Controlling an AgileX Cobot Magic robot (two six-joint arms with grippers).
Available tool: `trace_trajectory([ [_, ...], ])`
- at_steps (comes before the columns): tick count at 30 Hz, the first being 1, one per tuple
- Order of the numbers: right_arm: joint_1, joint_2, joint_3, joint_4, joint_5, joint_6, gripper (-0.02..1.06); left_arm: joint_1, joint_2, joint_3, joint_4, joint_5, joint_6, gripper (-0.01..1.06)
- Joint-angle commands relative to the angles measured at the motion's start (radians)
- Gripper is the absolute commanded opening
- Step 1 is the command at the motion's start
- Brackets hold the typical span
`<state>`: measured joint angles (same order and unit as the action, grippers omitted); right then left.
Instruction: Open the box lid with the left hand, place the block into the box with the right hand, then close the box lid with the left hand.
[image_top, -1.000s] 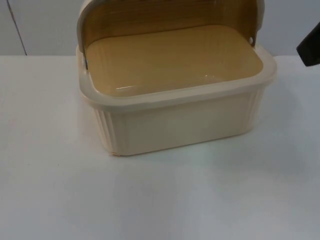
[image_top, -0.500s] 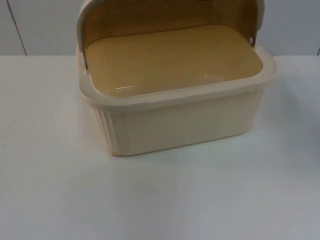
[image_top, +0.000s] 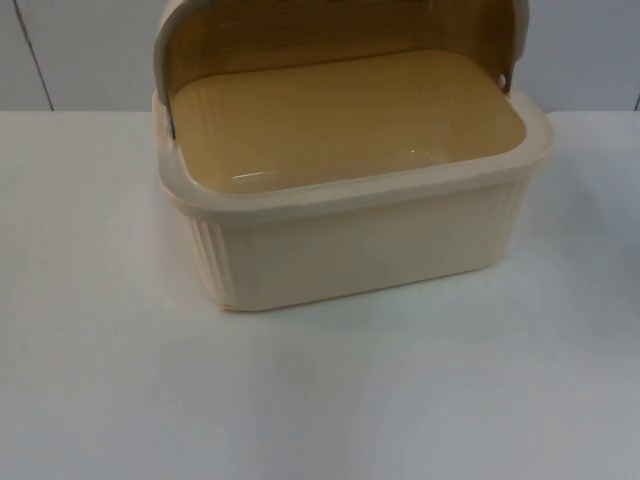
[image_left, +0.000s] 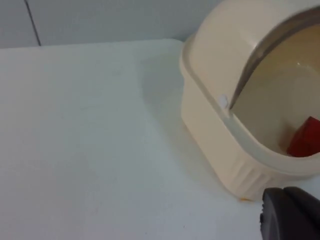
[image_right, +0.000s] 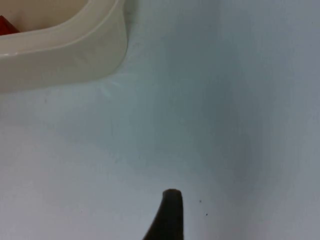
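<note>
The red block (image_left: 305, 138) lies inside the cream box (image_top: 360, 240), which stands toward the table's (image_top: 110, 380) far edge by the grey wall, its domed lid (image_top: 340, 30) swung up and back. A second ago the right arm's dark tip showed over the table's right edge; it has since drawn away. Both grippers are held back from the box, out of the top camera's view; whether either one's fingers are spread I cannot tell.

Lab bench: bare white table (image_top: 100, 380), grey partition (image_top: 90, 50).
</note>
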<state>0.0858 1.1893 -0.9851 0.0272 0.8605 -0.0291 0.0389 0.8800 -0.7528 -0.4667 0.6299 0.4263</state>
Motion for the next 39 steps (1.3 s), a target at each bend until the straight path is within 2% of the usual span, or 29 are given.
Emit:
trace_trajectory([
  [1, -0.007, -0.007, 0.002, 0.004, -0.017, -0.01, 0.73, -0.032, 0.077, -0.041, -0.025, -0.023, 0.015, 0.0],
  [4, -0.007, -0.007, 0.002, 0.004, -0.019, -0.01, 0.73, -0.074, 0.157, -0.102, -0.025, -0.023, 0.024, 0.0],
  [8, -0.007, -0.007, 0.002, 0.002, -0.019, -0.01, 0.73, -0.188, 0.333, -0.266, -0.002, -0.023, 0.051, 0.0],
  [9, -0.007, -0.007, 0.002, 0.002, -0.019, -0.01, 0.73, -0.188, 0.333, -0.266, -0.002, -0.023, 0.051, 0.0],
  [12, -0.007, -0.007, 0.002, 0.002, -0.021, -0.01, 0.73, -0.296, 0.513, -0.426, 0.103, -0.034, 0.059, 0.0],
  [13, -0.007, -0.007, 0.002, 0.002, -0.021, -0.01, 0.73, -0.296, 0.513, -0.426, 0.103, -0.034, 0.059, 0.0],
  [18, -0.007, -0.007, 0.002, 0.002, -0.035, -0.01, 0.73, -0.394, 0.734, -0.682, 0.269, -0.034, 0.059, 0.0],
  [19, -0.007, -0.007, 0.002, 0.002, -0.035, -0.01, 0.73, -0.394, 0.734, -0.682, 0.269, -0.034, 0.059, 0.0],
  [23, -0.007, -0.007, 0.002, 0.002, -0.037, -0.01, 0.73, -0.447, 0.887, -0.886, 0.394, -0.038, 0.06, 0.0],
  [32, -0.007, -0.007, 0.002, -0.008, -0.047, -0.01, 0.73, -0.5, 1.046, -1.03, 0.402, -0.044, 0.153, 0.0],
  [39, -0.007, -0.007, 0.002, -0.027, -0.049, -0.01, 0.73, -0.528, 1.086, -1.046, 0.404, -0.097, 0.164, 0.0],
])
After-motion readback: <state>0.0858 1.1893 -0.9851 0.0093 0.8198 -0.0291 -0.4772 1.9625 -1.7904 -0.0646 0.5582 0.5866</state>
